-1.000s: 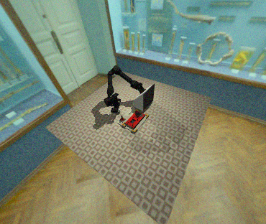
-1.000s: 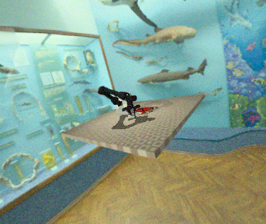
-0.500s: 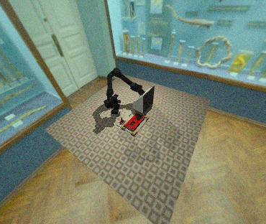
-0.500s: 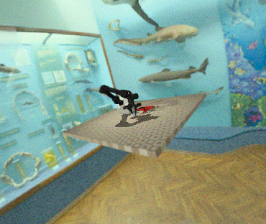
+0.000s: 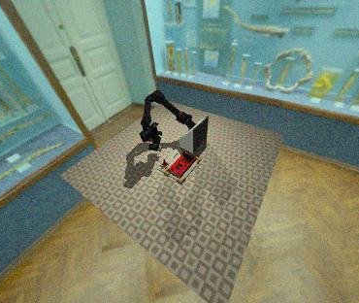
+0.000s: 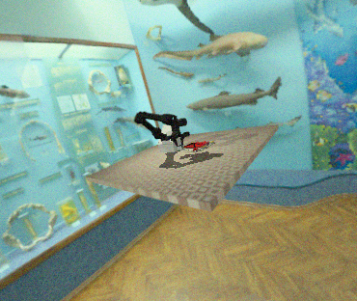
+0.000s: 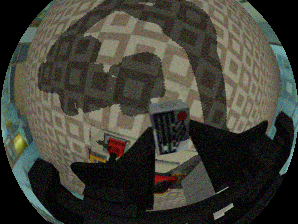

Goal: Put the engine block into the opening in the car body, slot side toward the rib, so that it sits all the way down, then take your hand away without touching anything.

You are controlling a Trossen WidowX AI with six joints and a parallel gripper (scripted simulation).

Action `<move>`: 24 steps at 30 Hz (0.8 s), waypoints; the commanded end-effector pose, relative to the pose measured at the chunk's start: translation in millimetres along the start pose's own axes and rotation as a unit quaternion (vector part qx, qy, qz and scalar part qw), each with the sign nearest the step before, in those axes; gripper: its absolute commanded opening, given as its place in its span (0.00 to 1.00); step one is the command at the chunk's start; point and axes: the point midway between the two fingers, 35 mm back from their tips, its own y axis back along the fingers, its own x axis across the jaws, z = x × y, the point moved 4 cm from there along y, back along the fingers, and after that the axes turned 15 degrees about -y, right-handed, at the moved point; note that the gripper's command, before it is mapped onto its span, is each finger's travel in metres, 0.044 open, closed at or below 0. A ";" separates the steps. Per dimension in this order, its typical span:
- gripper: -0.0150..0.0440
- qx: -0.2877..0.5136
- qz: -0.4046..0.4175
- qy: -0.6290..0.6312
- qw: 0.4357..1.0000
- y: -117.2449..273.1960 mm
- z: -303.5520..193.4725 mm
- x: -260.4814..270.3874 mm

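My gripper point(image 5: 155, 147) point(image 7: 170, 127) is shut on the engine block point(image 7: 168, 131), a small grey block with dark slots and a red dot on its face. In the wrist view the block stands between the two black fingertips. In the top view the gripper is low, just left of and behind the car body. The red car body point(image 5: 174, 171) point(image 6: 198, 145) point(image 7: 162, 183) lies flat on the mat, with a dark opening near its middle. The rib and most of the car body are hidden by the fingers in the wrist view. The block is too small to make out in the top and exterior views.
A large grey upright panel point(image 5: 197, 138) stands at the far end of the car body. A small red part point(image 5: 164, 164) point(image 7: 116, 145) is beside the car body on the gripper's side. All stand on the patterned mat point(image 5: 206, 214) point(image 6: 142, 182); the arm's shadow falls across it.
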 end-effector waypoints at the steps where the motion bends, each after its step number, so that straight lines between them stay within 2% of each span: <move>1: 0.25 0.002 0.006 -0.008 1.000 14.0 2.3 0.3; 18: 0.25 -0.003 0.004 -0.008 1.000 66.2 3.7 -9.8; 24: 0.25 -0.002 0.004 0.009 1.000 66.2 -2.3 -5.7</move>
